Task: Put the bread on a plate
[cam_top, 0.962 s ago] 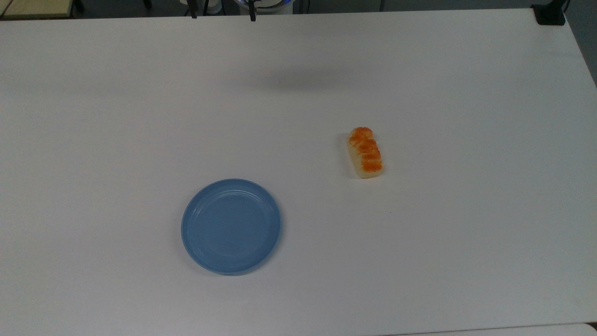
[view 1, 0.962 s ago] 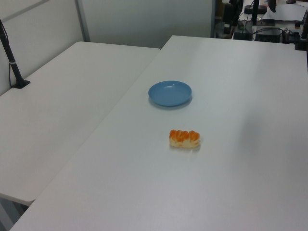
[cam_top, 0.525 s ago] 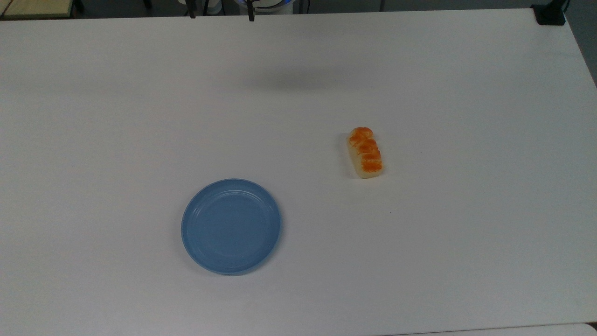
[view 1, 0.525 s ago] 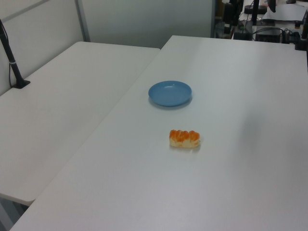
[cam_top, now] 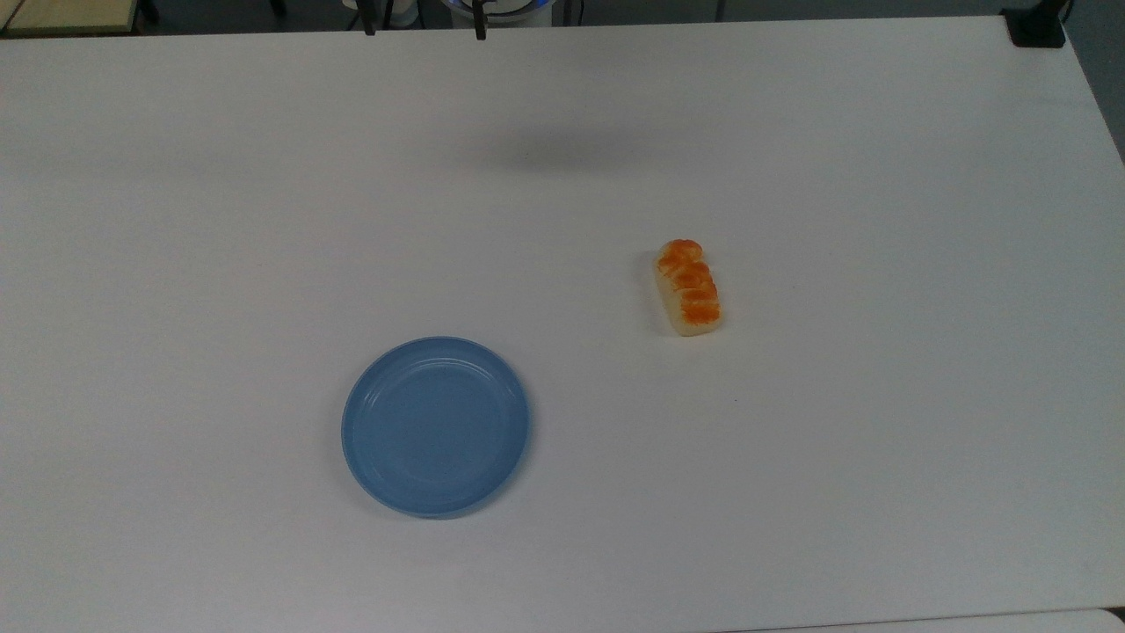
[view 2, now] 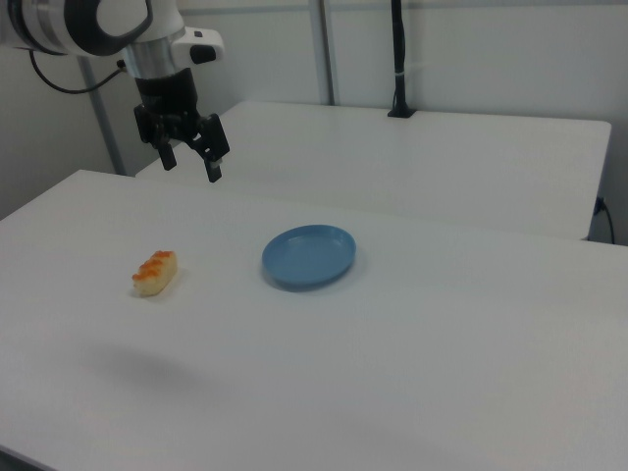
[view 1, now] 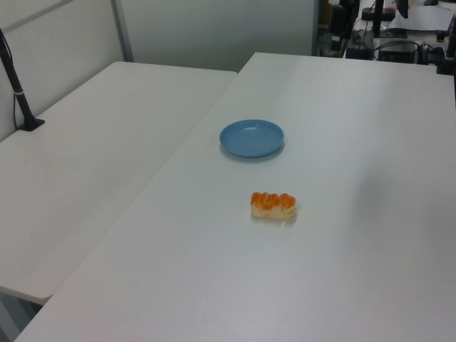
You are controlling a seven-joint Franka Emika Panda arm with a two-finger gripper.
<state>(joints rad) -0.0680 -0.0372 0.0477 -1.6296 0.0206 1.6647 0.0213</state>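
Note:
The bread [cam_top: 688, 287] [view 1: 273, 205] [view 2: 155, 273] lies flat on the white table, its orange-brown top facing up. The blue plate [cam_top: 435, 426] [view 1: 251, 137] [view 2: 308, 255] sits bare on the table, a plate's width from the bread. In the right view my gripper [view 2: 190, 167] hangs open high above the table, on the near side of the bread and holding nothing. In the top view its two fingertips [cam_top: 479, 31] poke in at the upper edge, far from both things.
A second white table [view 1: 92, 142] adjoins this one, with a black pole [view 2: 397, 59] [view 1: 18, 92] clamped at its far edge. A black clamp [cam_top: 1037, 26] sits on the table corner at the top view's upper right.
The fingertips at the top view's upper edge have shifted very slightly. The bread and plate have not moved.

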